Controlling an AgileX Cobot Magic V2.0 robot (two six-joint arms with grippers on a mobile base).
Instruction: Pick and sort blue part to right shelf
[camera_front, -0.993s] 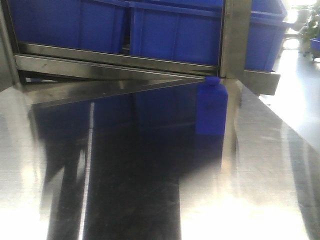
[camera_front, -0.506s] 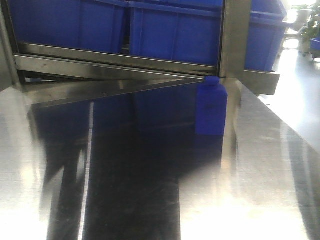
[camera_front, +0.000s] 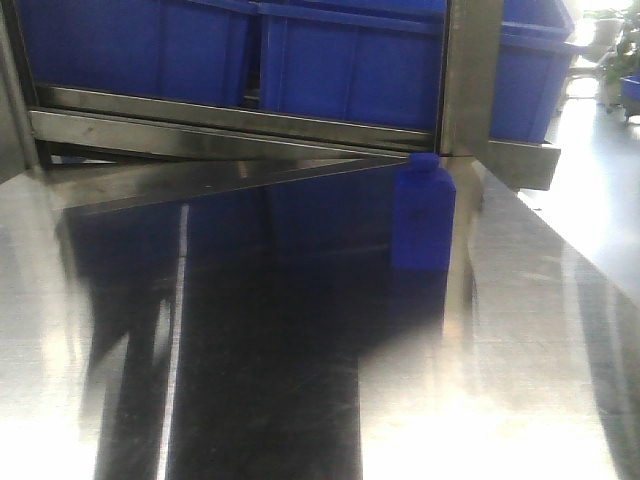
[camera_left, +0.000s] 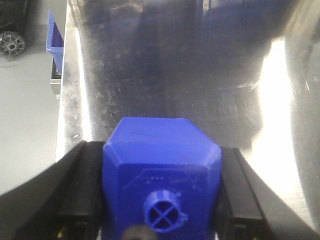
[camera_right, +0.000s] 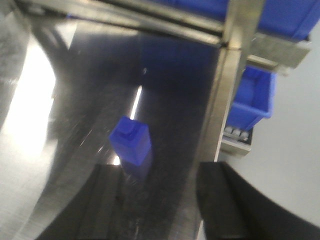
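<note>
A blue part (camera_front: 423, 215) with a small neck on top stands upright on the steel table (camera_front: 300, 380), just before the shelf post (camera_front: 470, 80). It also shows in the right wrist view (camera_right: 131, 145), ahead of my right gripper (camera_right: 165, 200) and slightly left of its middle; that gripper is open and empty above the table. In the left wrist view my left gripper (camera_left: 162, 205) is shut on a second blue part (camera_left: 160, 150), whose round crossed neck faces the camera. That part is held above the table. Neither gripper shows in the front view.
Large blue bins (camera_front: 350, 70) fill the steel shelf behind the table. A lower blue bin (camera_right: 252, 100) sits past the table's right edge. Another blue bin (camera_left: 55, 40) and a wheel (camera_left: 12, 44) lie off the left edge, over grey floor.
</note>
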